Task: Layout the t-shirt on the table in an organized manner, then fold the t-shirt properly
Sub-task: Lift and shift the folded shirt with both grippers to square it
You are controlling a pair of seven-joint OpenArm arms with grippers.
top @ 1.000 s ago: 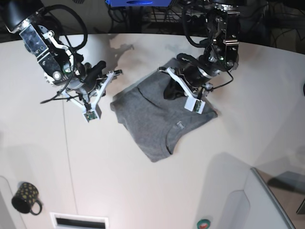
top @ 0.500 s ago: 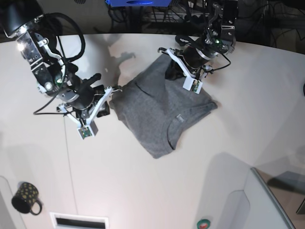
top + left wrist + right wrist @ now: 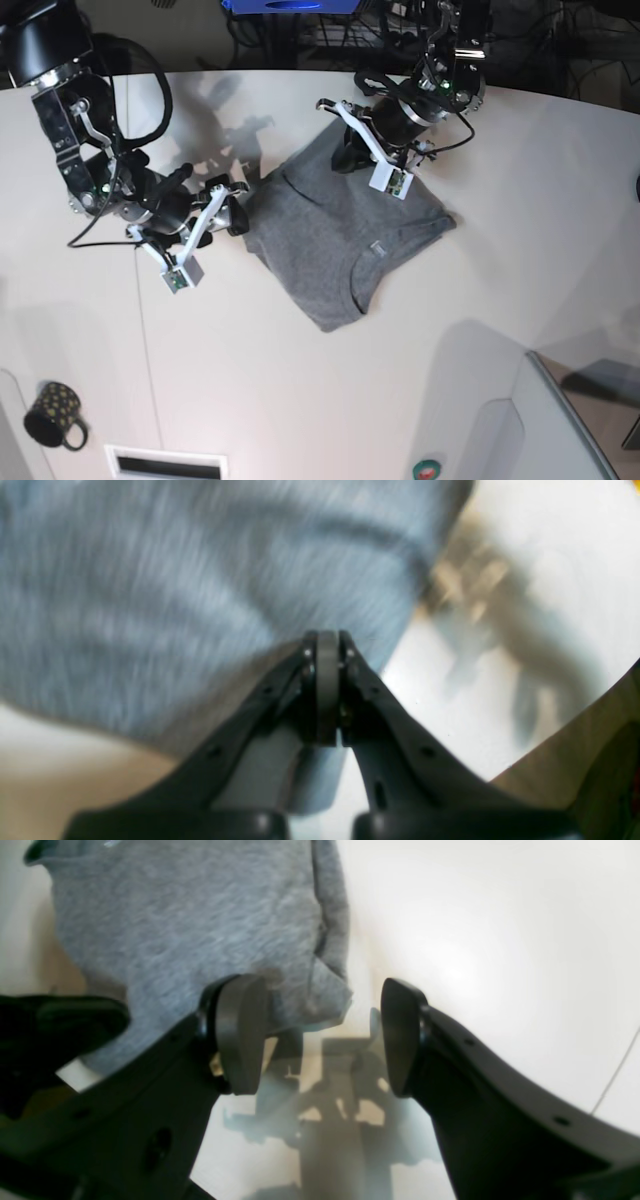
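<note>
The heather-grey t-shirt (image 3: pixel 335 240) lies bunched in the middle of the white table (image 3: pixel 300 400), its neckline toward the front. My left gripper (image 3: pixel 350 158) is shut on the shirt's far edge; in the left wrist view its pads (image 3: pixel 327 680) press together with grey t-shirt cloth (image 3: pixel 175 580) around them. My right gripper (image 3: pixel 235 213) stands open at the shirt's left corner. In the right wrist view that gripper (image 3: pixel 320 1035) has the t-shirt's corner (image 3: pixel 320 995) lying just between its spread fingertips, low over the table (image 3: pixel 475 940).
A black dotted mug (image 3: pixel 52 415) stands at the front left. A raised white panel (image 3: pixel 560 430) fills the front right corner, with a small round button (image 3: pixel 427 467) beside it. A slot (image 3: pixel 165 463) sits at the front edge, and a thin seam (image 3: pixel 145 330) crosses the tabletop.
My right gripper has come in to the shirt's left corner and opened. My left gripper has drawn the shirt's far edge toward the back of the table.
</note>
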